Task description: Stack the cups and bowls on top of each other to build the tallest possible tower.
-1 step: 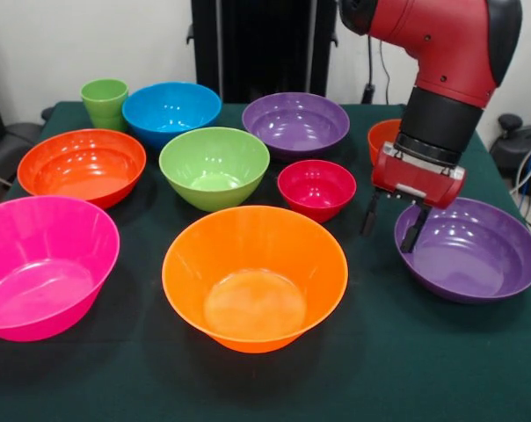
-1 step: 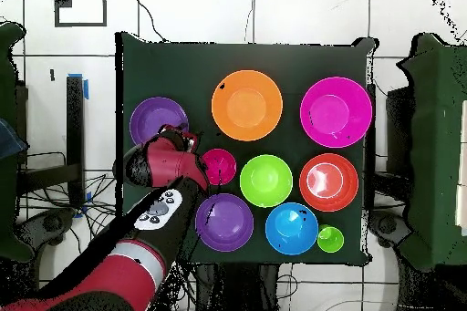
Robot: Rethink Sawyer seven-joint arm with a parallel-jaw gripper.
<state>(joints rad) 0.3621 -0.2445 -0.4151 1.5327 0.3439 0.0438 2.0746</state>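
Over the near-left rim of the wide glossy purple plastic bowl (image 1: 473,251) on the green tabletop (image 1: 406,369), my claw (image 1: 394,220) hangs with fingers apart, so I'd lower 1 finger inside, 1 outside, then pinch.

A: What is the arm (image 1: 441,79) hiding?
B: It is covering most of the small red-orange bowl (image 1: 381,134) behind it.
A: And from overhead?
B: That bowl is not showing at all, and the arm is overlapping the purple bowl (image 2: 153,119) beside it.
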